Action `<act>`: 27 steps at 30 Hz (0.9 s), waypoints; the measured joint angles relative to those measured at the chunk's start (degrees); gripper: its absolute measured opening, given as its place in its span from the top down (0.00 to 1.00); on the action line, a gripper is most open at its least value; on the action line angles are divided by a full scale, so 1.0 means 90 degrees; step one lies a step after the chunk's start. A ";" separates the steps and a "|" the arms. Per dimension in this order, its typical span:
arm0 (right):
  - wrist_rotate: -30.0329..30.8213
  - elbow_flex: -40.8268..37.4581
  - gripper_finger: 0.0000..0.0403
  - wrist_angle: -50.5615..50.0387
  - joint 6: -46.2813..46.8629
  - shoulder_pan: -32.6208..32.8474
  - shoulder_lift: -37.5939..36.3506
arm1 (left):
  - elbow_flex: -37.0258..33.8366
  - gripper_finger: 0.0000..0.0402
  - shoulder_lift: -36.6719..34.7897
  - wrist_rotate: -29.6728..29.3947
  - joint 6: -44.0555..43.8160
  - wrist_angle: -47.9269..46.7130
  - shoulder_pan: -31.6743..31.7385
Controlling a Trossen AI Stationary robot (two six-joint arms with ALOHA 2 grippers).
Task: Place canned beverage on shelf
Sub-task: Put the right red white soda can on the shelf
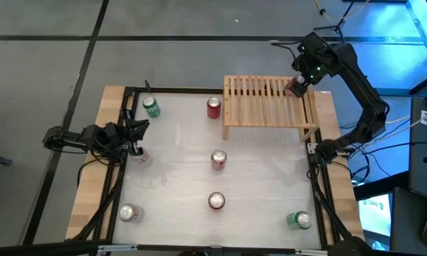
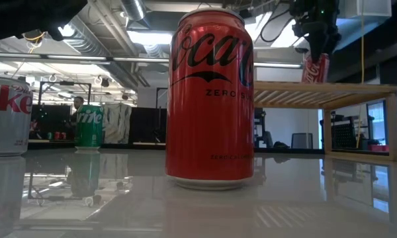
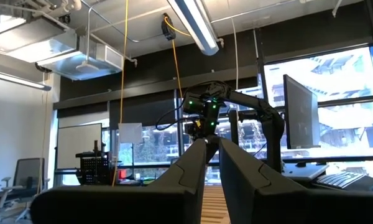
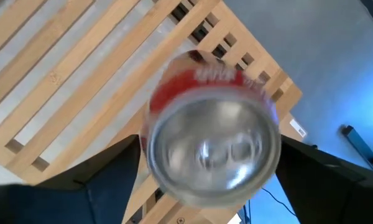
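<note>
- I read "ZERO" under partial Coca-Cola script on the tall red aluminium can (image 2: 210, 99).
- "oke" shows on the silver can (image 2: 6, 116).
- "prite" on the green can (image 2: 89, 125).

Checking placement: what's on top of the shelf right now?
One red can sits at the far right corner of the shelf, tilted in the low view, the right gripper over it with fingers spread. Other slats look bare. The can's contact with the slats is hidden.

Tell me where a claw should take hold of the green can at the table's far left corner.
Grip the green can across its round side wall, coming straight down from above. It stands upright with clear space around it; the red can sits well apart.
</note>
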 joint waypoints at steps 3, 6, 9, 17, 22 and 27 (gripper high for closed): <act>0.0000 0.0000 0.13 -0.0003 -0.0005 0.0000 0.0000 | 0.0000 0.90 0.0000 0.0002 0.0000 0.0002 -0.0002; -0.0002 0.0000 0.13 -0.0001 -0.0011 0.0000 0.0000 | 0.0000 0.90 0.0000 0.0001 0.0002 0.0004 0.0000; -0.0001 0.0000 0.13 -0.0001 -0.0026 0.0000 0.0000 | 0.0000 0.90 0.0000 0.0002 0.0002 0.0005 0.0000; 0.0211 0.0384 0.12 -0.0003 -0.0079 0.0007 0.0005 | 0.0000 0.90 0.0000 0.0000 0.0005 0.0007 0.0000; 0.0276 0.1061 0.12 0.0009 0.0124 0.0007 -0.0036 | 0.0000 0.90 0.0000 0.0000 0.0005 0.0007 0.0000; 0.0036 0.1208 0.12 -0.0004 0.0298 0.0192 -0.0224 | 0.0000 0.90 0.0000 0.0000 0.0008 0.0026 0.0000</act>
